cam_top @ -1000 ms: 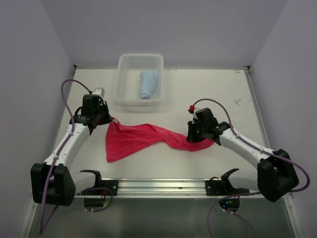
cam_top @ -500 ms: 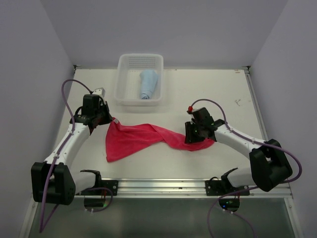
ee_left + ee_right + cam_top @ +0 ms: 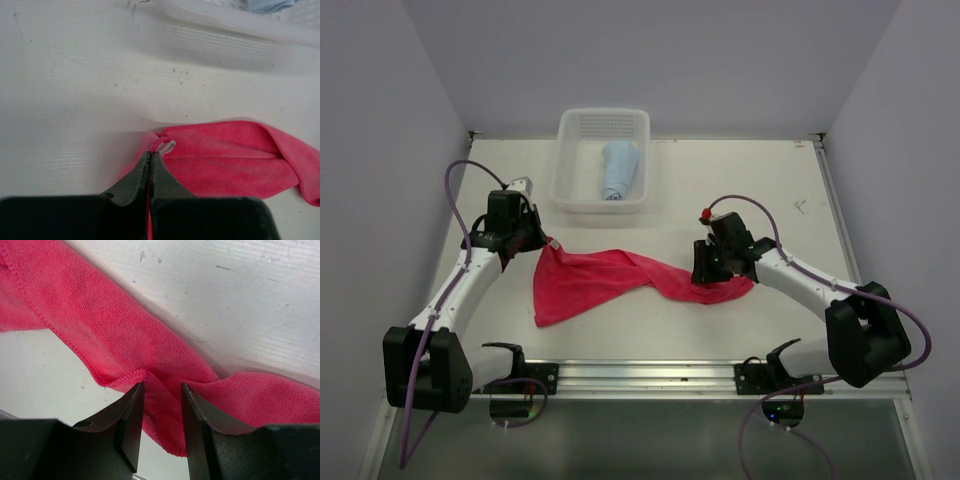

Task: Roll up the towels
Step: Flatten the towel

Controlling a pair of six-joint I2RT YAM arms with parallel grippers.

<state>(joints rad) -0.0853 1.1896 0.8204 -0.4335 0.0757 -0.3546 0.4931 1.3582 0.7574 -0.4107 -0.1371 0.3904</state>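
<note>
The pink-red towel (image 3: pixel 600 280) lies stretched and twisted across the middle of the table. My left gripper (image 3: pixel 542 243) is shut on its left corner, and the left wrist view shows my left gripper (image 3: pixel 150 154) pinching the pink-red towel (image 3: pixel 230 155) by its hem. My right gripper (image 3: pixel 705 283) hovers over the towel's bunched right end. In the right wrist view my right gripper (image 3: pixel 162 386) stands open, with a fold of the pink-red towel (image 3: pixel 125 325) lying loose between the jaws. The light blue towel (image 3: pixel 618 168) lies rolled inside the white mesh basket (image 3: pixel 565 160).
The basket stands at the back of the table, left of centre, and its rim (image 3: pixel 225 20) shows at the top of the left wrist view. A metal rail (image 3: pixel 640 375) runs along the near edge between the arm bases. Walls close both sides.
My right gripper has opened and let go of the towel's right end, shifting slightly left as its elbow swung. The left gripper and the towel have stayed put.
</note>
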